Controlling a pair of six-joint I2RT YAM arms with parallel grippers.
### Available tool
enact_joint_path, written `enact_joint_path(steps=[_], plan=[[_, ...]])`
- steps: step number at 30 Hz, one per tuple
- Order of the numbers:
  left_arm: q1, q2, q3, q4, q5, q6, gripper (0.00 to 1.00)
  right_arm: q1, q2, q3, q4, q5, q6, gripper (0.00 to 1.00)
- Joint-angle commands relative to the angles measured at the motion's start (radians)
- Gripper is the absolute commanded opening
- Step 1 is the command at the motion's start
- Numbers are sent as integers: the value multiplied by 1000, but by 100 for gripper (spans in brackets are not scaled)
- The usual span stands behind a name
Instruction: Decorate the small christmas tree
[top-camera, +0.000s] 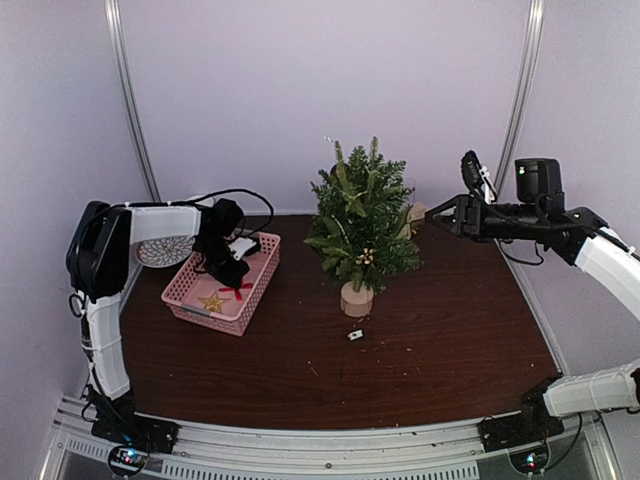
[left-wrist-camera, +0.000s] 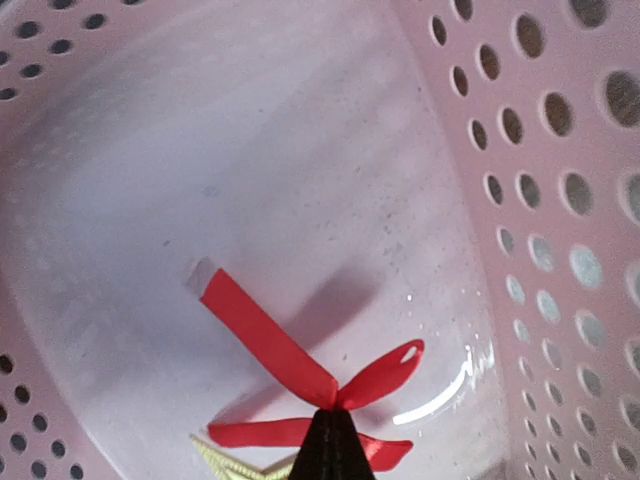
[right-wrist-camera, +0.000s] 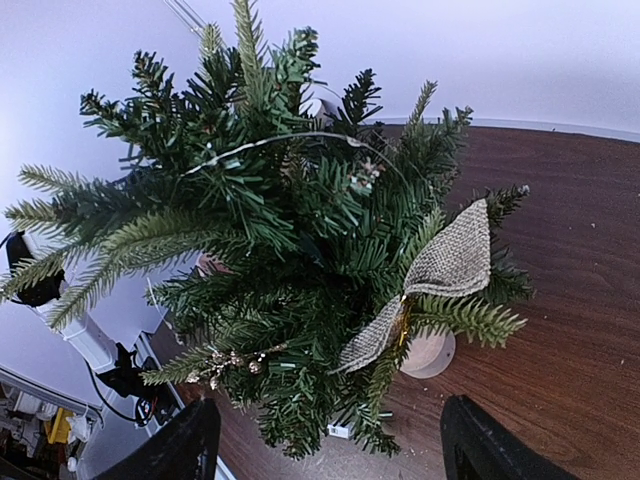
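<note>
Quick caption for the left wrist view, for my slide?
Left pincer shut on a red ribbon bow inside the pink basket, a gold star beside it.

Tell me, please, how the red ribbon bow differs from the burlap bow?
The red ribbon bow is narrow and smooth; the tan burlap bow is broad and coarse-woven. The red bow lies in the pink perforated plastic basket; the burlap bow sits on the small christmas tree's green branches. The left gripper is shut on the red bow; the open right gripper is apart from the burlap bow. Both are decorative bows.
</note>
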Motion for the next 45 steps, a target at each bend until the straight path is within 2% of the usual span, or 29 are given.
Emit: enact_joint_path(steps=[1, 12, 14, 16, 18, 20, 26, 31, 35, 41, 45], plan=[[18, -200, -65, 123, 26, -118, 0, -6, -30, 25, -4, 8, -14, 79], [15, -536, -190, 231, 99, -302, 0, -7, -28, 23, 7, 9, -13, 80], [-4, -616, -214, 271, 86, -390, 0, -7, -27, 25, 8, 10, -12, 80], [-55, -677, -226, 288, 44, -465, 0, -6, -25, 25, 11, 10, -10, 80], [-146, -736, -224, 289, -87, -534, 0, -7, -25, 24, 13, 11, -7, 80], [-215, -782, -218, 292, -156, -608, 0, -7, -28, 21, 19, 11, -1, 80], [-328, -905, -277, 396, -171, -873, 0, -7, -42, 8, 25, 11, 7, 80], [-463, -893, -285, 476, -232, -976, 0, -7, -60, -13, 39, 11, 23, 80], [-559, -824, -261, 522, -300, -990, 0, -7, -76, -24, 40, 13, 28, 80], [-596, -732, -247, 647, -302, -1051, 0, -7, -93, -36, 37, 16, 27, 80], [-626, -681, -186, 654, -312, -1044, 0, -7, -98, -41, 32, 17, 24, 80]])
